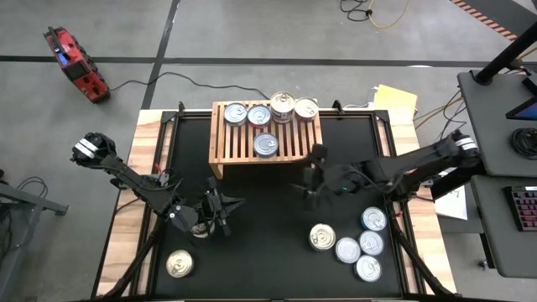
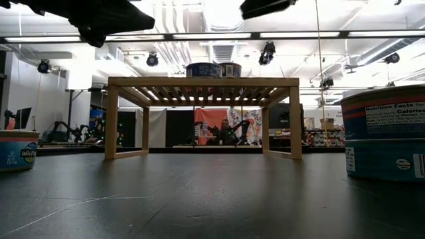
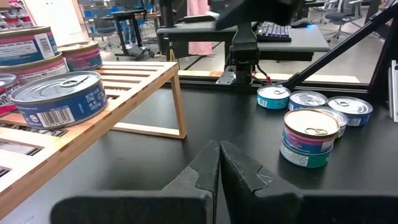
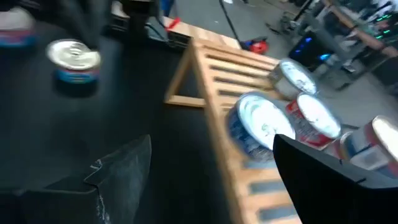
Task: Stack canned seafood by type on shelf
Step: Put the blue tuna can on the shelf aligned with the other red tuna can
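Note:
The light-wood shelf (image 1: pixel 264 132) stands at the table's far middle. On its slats sit several cans of seafood: a blue-sided one (image 1: pixel 266 144) (image 3: pixel 59 99) near the front edge, and others (image 1: pixel 259 116) (image 1: pixel 283 105) along the back. My right gripper (image 1: pixel 309 178) (image 4: pixel 211 180) hovers open and empty above the mat, just off the shelf's near right corner. My left gripper (image 1: pixel 222 208) (image 3: pixel 219 167) hangs shut and empty above the mat, near the shelf's near left side.
Loose cans stand on the black mat: two (image 1: pixel 179 264) at the near left, and at the near right a group (image 1: pixel 369 245) with a two-can stack (image 1: pixel 322 236) (image 3: pixel 310 138) beside it. The mat's middle (image 1: pixel 260 243) lies bare between them.

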Robot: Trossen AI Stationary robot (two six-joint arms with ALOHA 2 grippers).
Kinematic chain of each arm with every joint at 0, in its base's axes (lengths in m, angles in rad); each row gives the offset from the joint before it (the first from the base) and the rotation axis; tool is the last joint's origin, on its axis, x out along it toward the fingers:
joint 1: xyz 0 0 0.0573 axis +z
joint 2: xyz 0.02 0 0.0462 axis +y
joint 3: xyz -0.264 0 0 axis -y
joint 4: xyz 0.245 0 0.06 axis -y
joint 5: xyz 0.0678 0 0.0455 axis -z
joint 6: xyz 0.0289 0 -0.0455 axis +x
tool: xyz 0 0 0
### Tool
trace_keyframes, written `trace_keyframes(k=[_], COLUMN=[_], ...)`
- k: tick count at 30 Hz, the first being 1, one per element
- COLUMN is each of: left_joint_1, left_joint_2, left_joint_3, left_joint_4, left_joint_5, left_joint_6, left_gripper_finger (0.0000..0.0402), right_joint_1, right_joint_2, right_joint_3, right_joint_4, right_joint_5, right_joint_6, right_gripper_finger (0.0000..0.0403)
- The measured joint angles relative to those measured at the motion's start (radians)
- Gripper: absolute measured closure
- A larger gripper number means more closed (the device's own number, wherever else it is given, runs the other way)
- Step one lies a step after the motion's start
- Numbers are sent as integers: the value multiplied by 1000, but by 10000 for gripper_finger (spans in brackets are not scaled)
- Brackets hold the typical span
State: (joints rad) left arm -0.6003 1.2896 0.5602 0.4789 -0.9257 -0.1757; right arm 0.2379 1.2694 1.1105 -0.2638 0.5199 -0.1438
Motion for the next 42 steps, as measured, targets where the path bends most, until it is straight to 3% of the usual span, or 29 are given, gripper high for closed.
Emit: trace_keyframes(k=[6, 11, 23, 27, 30, 34, 38, 42], left_joint_1=[7, 38, 152, 206, 243, 278, 326, 420], left_joint_2=[0, 0, 0, 0, 0, 0, 0, 0], left_joint_3=[3, 27, 49, 56, 81, 137, 208, 275], left_joint_4=[19, 25, 22, 20, 21, 18, -81, -243], left_joint_5=[6, 102, 106, 197, 264, 272, 283, 289], left_joint_6=[-2, 4, 56, 72, 113, 240, 361, 362], left_gripper_finger=[401, 401, 401, 401, 401, 401, 401, 401], right_joint_1=[74, 103, 160, 166, 166, 166, 166, 166], right_joint_2=[-92, -113, -116, -116, -116, -116, -116, -116], right_joint_3=[-136, -214, -364, -385, -395, -401, -402, -402], right_joint_4=[46, 75, 189, 196, 197, 197, 196, 196], right_joint_5=[4, 8, 5, 4, 4, 4, 4, 4], right_joint_6=[96, 154, 196, 192, 195, 185, 171, 155], right_gripper_finger=[106, 126, 196, 225, 247, 277, 306, 331])
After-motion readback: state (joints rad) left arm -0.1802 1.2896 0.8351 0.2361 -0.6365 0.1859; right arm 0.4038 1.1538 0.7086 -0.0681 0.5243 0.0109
